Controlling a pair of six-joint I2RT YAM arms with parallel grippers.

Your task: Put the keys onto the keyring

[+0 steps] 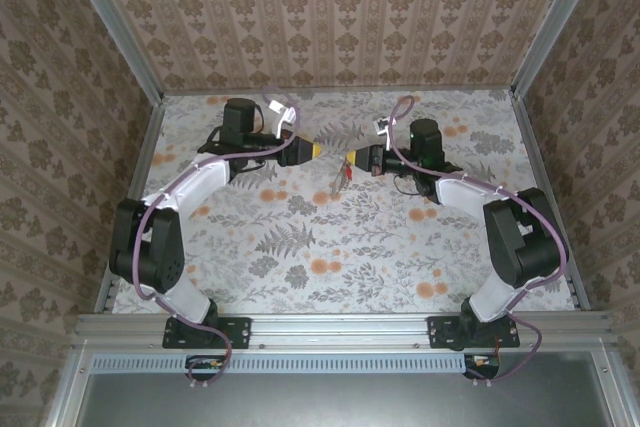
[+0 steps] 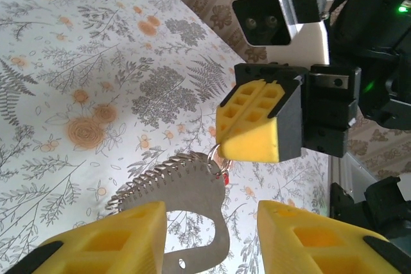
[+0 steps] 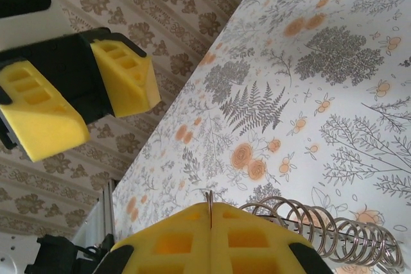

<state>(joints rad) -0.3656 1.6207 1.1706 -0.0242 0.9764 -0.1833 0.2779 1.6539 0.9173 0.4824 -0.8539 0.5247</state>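
Most of red key (image 2: pixel 225 176) hidden behind keyring (image 2: pixel 192 190).

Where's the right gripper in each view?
Top external: right gripper at centre, tips pointing left.
Left wrist: centre right, shut on a thin ring.
Right wrist: bottom centre, its own fingers.
Shared landmark: left gripper, open, facing it.

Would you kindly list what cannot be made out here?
- Red key: left wrist view, mostly hidden behind the flat metal piece; blade unseen.
- Flat metal piece: lower end cut off by that view's bottom edge.
- Thin ring: right wrist view, mostly buried in the shut right tool.
- Hanging bundle: top view, too small to separate.
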